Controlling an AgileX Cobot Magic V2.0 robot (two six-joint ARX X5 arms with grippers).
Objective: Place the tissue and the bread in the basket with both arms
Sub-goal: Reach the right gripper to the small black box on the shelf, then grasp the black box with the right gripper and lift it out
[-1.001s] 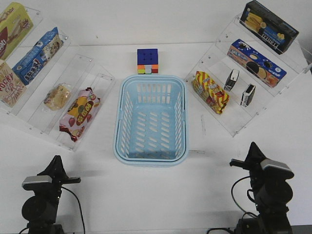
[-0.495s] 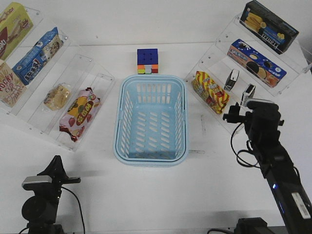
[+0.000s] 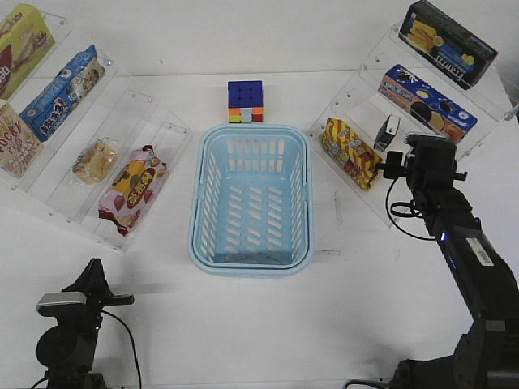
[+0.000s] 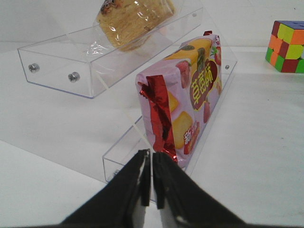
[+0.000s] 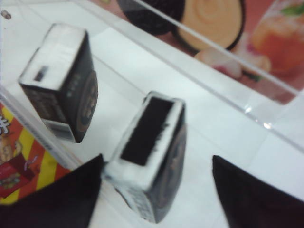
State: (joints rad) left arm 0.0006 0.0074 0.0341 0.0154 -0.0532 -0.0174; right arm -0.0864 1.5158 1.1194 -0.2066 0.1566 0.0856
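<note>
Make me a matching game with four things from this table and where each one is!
Things:
1. bread
2. puzzle cube
3. basket
4. tissue

Places:
A. middle of the table
B. between the right gripper's open fingers
C. clear shelf on the left
D. just behind the basket

Pairs: 1-C, 2-D, 3-A, 4-B

The slotted plastic basket (image 3: 251, 198) is light blue. The small flat tissue pack (image 5: 151, 154) is black-faced with white edges, and the plastic-wrapped bun (image 3: 95, 160) is golden-brown.
</note>
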